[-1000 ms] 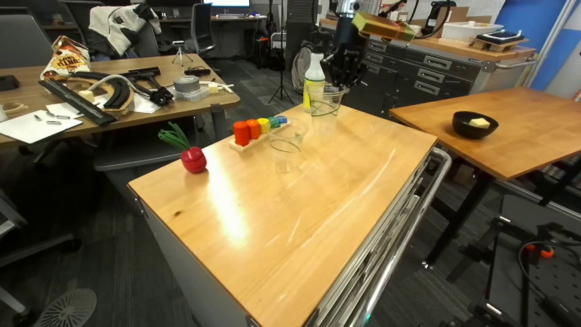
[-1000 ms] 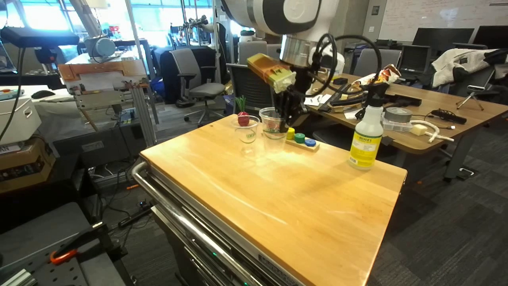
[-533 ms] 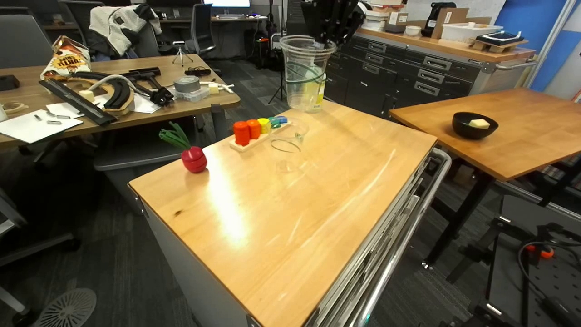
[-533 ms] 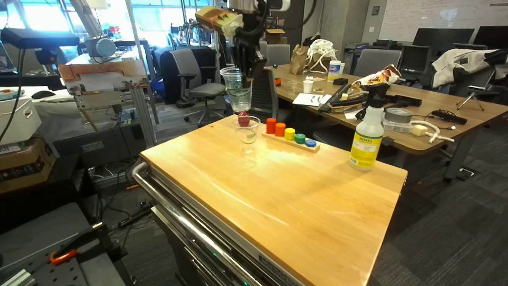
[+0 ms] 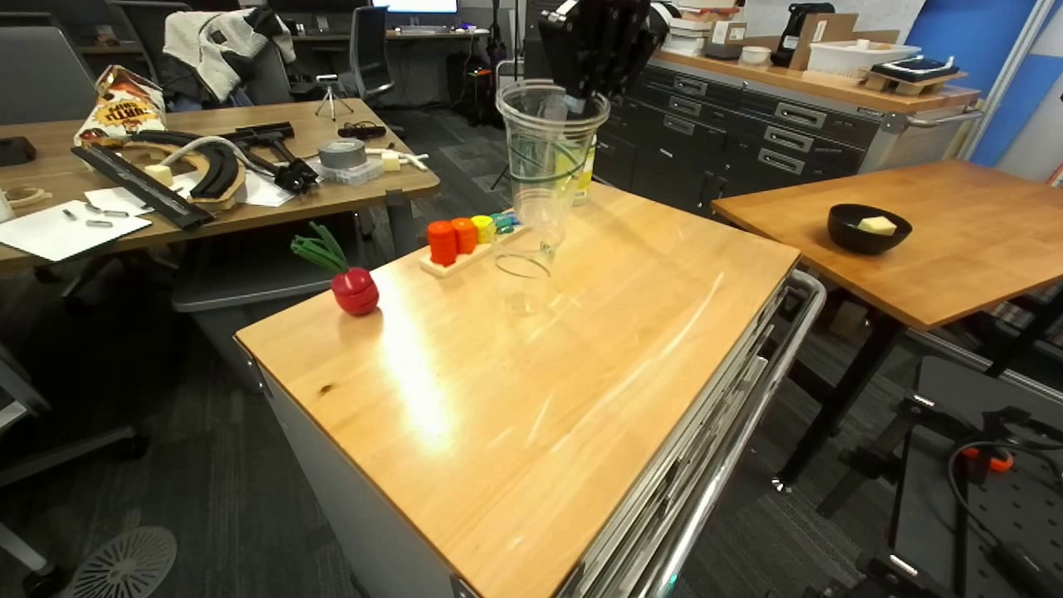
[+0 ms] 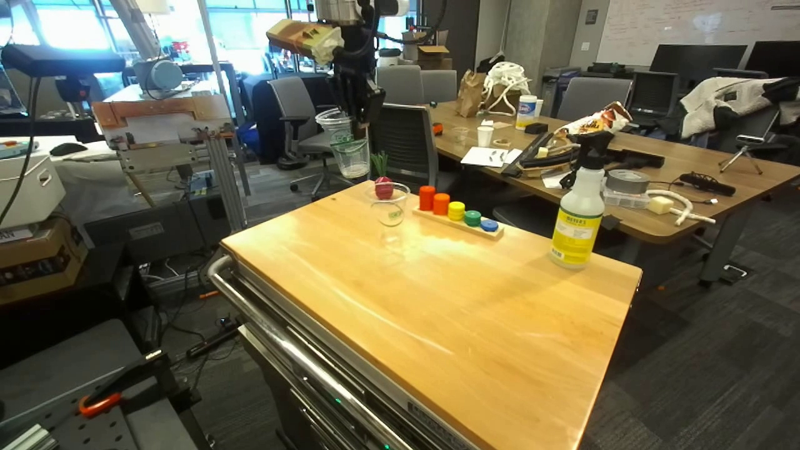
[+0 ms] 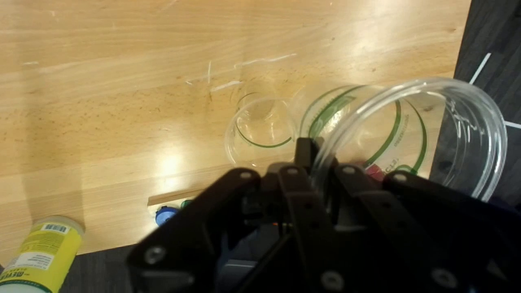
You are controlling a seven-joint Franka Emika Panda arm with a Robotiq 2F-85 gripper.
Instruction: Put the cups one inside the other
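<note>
My gripper (image 7: 319, 156) is shut on the rim of a clear cup (image 7: 374, 122), held in the air with its mouth tilted. Its doubled rim and green print lines look like two cups nested together. The held cup shows in both exterior views (image 5: 544, 158) (image 6: 347, 147), below the gripper (image 5: 579, 101) (image 6: 360, 125). Another clear cup stands upright on the wooden cart top, in both exterior views (image 5: 523, 278) (image 6: 390, 215) and the wrist view (image 7: 262, 132). The held cup is higher than it and, in the wrist view, to its right. The fingertips are partly hidden by the rim.
A yellow-labelled spray bottle (image 6: 575, 225) stands on the cart top (image 6: 437, 312). A wooden board with coloured pegs (image 6: 456, 215) lies near the standing cup. A red toy vegetable (image 5: 355, 291) sits near the cart's edge.
The held cup and gripper rose and moved left in both exterior views. In the last half second they moved further left and slightly lower in an exterior view. The standing cup has not moved.
</note>
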